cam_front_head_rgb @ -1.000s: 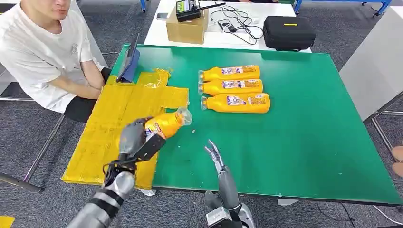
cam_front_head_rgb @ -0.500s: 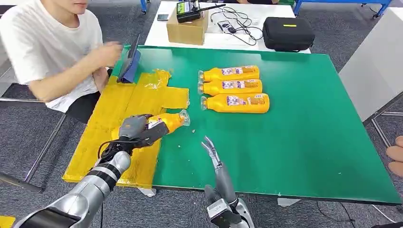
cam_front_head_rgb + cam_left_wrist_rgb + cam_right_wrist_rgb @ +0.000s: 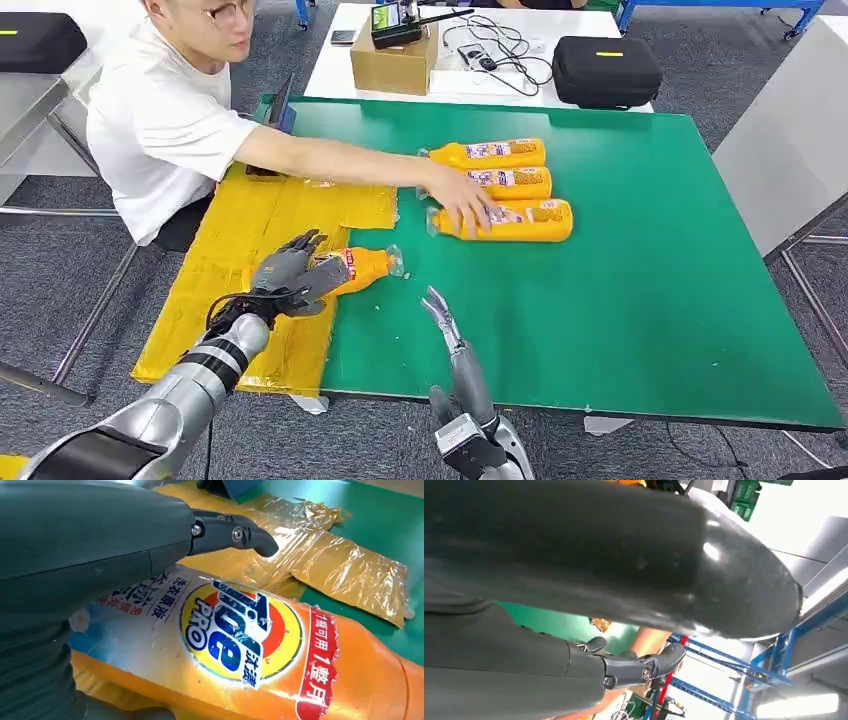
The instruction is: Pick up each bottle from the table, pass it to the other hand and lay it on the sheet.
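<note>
Bottle [image 3: 352, 270] is lying on its side at the yellow sheet's [image 3: 250, 230] edge, cap poking out over the green table [image 3: 640, 290]. Left hand [image 3: 288, 278] is resting on it with fingers spreading, apparently letting go, so the laying step looks nearly finished. Right hand [image 3: 438, 305] is hovering empty, fingers apart, over bare table. Next comes another pickup, but a person's hand [image 3: 462, 203] is covering the remaining bottles [image 3: 500, 185], crowding that reach.

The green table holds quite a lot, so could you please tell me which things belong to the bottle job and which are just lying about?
Part of the job:
- bottle under the left hand
- three bottles in a row
- yellow sheet
- right hand

Just lying about:
- cardboard box
- black case
- cables
</note>
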Controlling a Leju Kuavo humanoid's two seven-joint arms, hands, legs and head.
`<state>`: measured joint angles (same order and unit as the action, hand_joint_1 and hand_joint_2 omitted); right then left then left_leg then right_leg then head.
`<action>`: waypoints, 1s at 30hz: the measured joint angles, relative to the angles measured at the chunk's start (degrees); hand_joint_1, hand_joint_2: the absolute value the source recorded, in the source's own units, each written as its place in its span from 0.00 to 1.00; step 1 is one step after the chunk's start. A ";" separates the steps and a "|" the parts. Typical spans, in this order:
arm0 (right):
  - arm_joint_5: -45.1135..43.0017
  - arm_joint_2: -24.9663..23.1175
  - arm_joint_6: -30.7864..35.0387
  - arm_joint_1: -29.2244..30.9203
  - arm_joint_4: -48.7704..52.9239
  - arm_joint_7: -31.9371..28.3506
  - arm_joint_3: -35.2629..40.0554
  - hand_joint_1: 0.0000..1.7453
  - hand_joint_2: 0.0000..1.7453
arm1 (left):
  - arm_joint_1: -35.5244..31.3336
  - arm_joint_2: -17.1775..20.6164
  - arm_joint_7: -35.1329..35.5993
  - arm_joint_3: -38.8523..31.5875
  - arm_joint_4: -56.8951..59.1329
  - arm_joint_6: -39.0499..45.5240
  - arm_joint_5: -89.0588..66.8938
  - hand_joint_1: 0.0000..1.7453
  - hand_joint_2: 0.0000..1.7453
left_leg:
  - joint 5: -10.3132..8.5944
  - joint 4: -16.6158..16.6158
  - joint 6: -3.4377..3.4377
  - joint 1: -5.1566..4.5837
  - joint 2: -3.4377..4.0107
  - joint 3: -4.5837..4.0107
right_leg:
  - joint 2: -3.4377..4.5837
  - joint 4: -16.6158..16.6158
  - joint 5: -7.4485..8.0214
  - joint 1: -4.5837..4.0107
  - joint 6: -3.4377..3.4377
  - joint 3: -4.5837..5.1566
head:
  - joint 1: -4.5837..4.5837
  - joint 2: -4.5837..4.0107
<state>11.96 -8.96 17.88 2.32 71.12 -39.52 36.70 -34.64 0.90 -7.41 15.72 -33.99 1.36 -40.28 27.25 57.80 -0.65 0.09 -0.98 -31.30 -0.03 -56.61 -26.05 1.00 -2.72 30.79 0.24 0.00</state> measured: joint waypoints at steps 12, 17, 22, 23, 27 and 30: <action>-1.64 -0.33 -2.14 0.47 -1.07 0.00 0.00 0.00 0.00 | -0.32 0.52 -5.78 1.33 -0.52 -3.11 3.34 0.00 1.00 | -0.01 0.00 0.01 0.00 -0.07 0.10 | -0.02 0.00 0.00 0.00 0.00 -0.09 | 0.02 0.00; -2.25 -0.33 -1.92 0.62 -1.25 0.00 0.37 0.00 0.00 | 5.71 -0.85 -12.99 1.00 -9.13 -3.41 19.08 0.00 1.00 | -0.02 0.01 0.00 -0.02 0.01 -0.12 | 0.01 0.00 0.00 0.03 0.00 0.12 | 0.00 0.00; -2.56 -0.17 -1.75 0.64 -1.44 0.00 1.01 0.00 0.00 | 12.19 -2.49 -17.07 -1.03 -22.82 -1.27 31.46 0.00 1.00 | -0.01 0.03 0.00 -0.03 0.00 -0.36 | 0.01 0.02 0.00 0.03 -0.01 0.37 | 0.00 0.00; -2.51 -0.11 -1.48 0.65 -1.44 0.00 1.22 0.00 0.00 | 13.17 -2.58 -17.66 -1.31 -25.19 -0.68 32.95 0.00 1.00 | 0.00 0.03 0.00 -0.03 -0.01 -0.39 | 0.00 0.02 0.00 0.03 -0.01 0.40 | -0.02 0.00; -1.57 0.15 0.05 0.71 -1.44 0.00 1.86 0.00 0.00 | 15.59 -2.89 -19.17 -2.71 -33.18 -0.35 37.91 0.00 1.00 | 0.00 0.02 0.00 0.00 0.00 -0.42 | 0.01 0.02 0.00 -0.01 -0.01 0.45 | 0.00 0.00; -1.42 0.26 0.48 0.71 -1.44 0.00 2.40 0.00 0.00 | 16.66 -2.91 -19.82 -3.48 -37.75 -0.37 39.46 0.00 1.00 | -0.01 0.02 0.00 0.01 0.00 -0.42 | 0.00 0.01 0.00 -0.02 -0.01 0.44 | 0.00 0.00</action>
<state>10.54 -8.70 18.36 3.03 69.68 -39.52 39.10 -17.98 -2.01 -27.23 12.24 -71.74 0.98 -0.83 27.25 57.82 -0.65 0.10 -0.98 -31.72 -0.03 -56.60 -26.05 0.98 -2.72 31.23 0.24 0.00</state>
